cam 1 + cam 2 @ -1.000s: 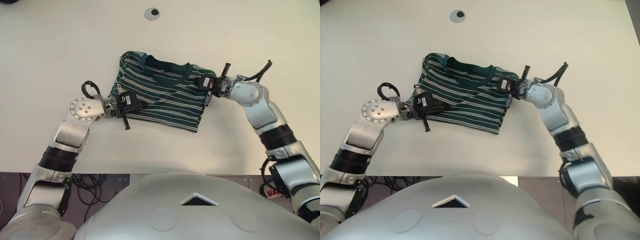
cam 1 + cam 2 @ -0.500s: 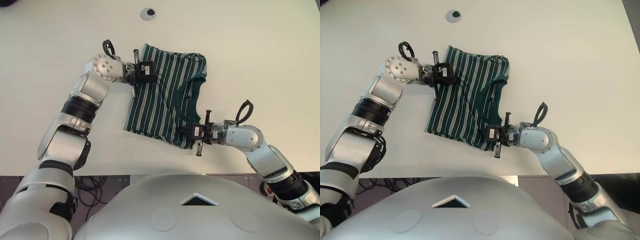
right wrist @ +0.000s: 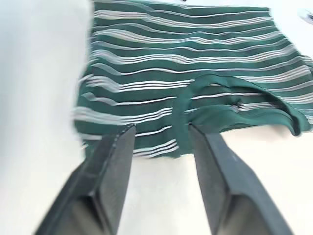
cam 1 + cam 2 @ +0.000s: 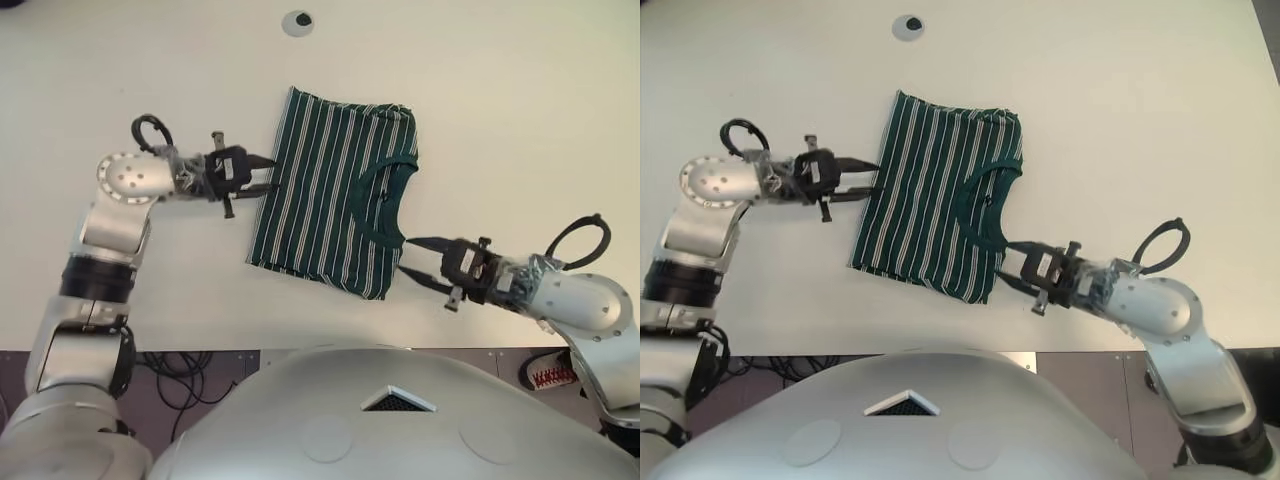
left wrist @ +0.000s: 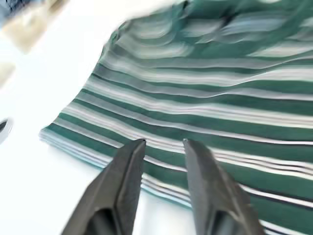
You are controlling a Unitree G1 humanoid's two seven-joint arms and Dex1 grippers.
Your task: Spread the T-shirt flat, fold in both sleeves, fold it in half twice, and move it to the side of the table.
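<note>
T-shirt (image 4: 335,190), green with white stripes: laid folded at mid worktop (image 4: 520,120), collar uppermost, lower layers concealed. Left gripper (image 4: 270,173): jaws released, held at the shirt's left edge, contact not determinable. Right gripper (image 4: 407,256): jaws released, just beside the near right corner. Round dark fitting (image 4: 298,22): far edge.

Left pincer (image 5: 164,142), fingers apart, at striped T-shirt (image 5: 220,88) edge
</note>
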